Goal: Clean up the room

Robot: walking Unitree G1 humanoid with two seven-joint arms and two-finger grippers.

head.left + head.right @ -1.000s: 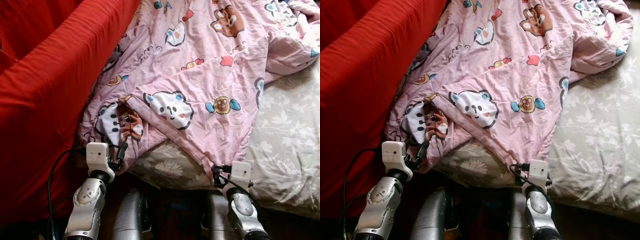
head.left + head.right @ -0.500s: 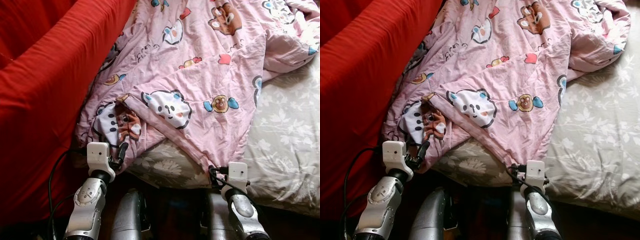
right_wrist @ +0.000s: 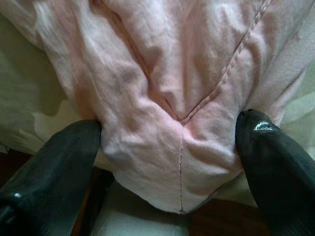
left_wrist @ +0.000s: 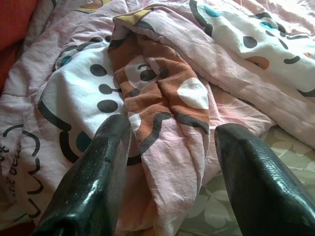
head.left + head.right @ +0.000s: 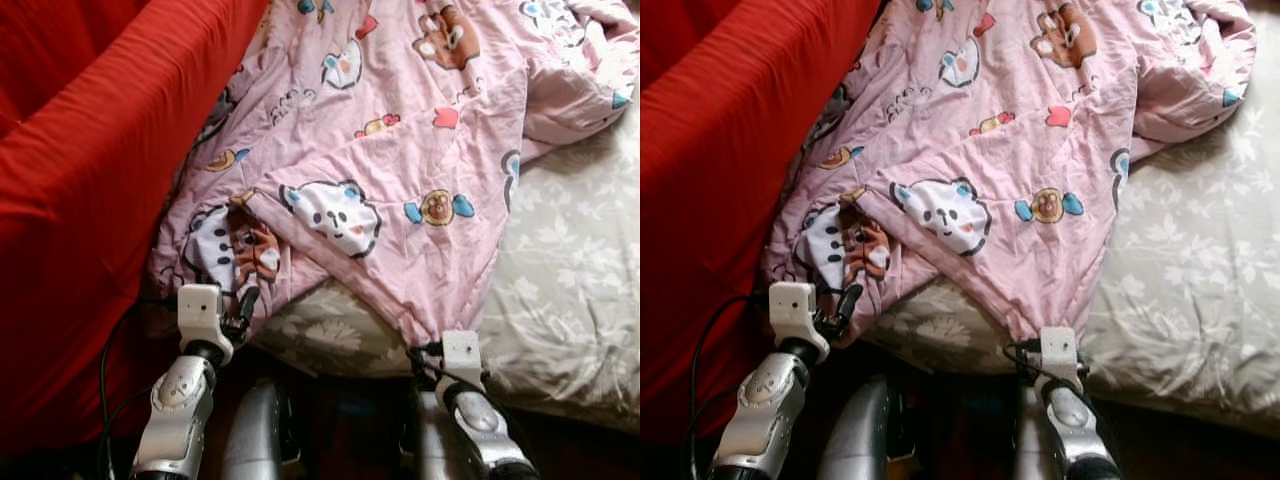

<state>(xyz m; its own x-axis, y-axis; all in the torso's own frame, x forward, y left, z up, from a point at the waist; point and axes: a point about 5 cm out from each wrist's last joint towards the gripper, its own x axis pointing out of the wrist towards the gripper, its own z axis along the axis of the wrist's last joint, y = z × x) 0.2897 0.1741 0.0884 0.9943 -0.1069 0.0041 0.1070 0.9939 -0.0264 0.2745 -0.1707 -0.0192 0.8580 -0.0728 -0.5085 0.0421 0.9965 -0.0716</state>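
Observation:
A pink quilt [image 5: 400,150] printed with cartoon animals lies rumpled across a bed with a grey flowered sheet [image 5: 570,290]. My left gripper [image 4: 170,132] is open at the quilt's near left edge, its fingers [image 4: 106,162] on either side of a fold showing an orange and white animal. The quilt's pointed near corner [image 3: 179,162] hangs over the bed edge. My right gripper [image 3: 170,123] is open around that corner, both fingers touching the cloth. In the eye views the right wrist [image 5: 460,355] sits just below that corner.
A thick red cover [image 5: 90,200] rises along the left, against the quilt's edge. My silver legs [image 5: 255,430] stand in the dark gap at the bed's near edge. The bare sheet stretches to the right.
My right gripper has moved slightly down and left, with the quilt's hanging corner still between its fingers. The left gripper has hardly moved. The camera shifted slightly.

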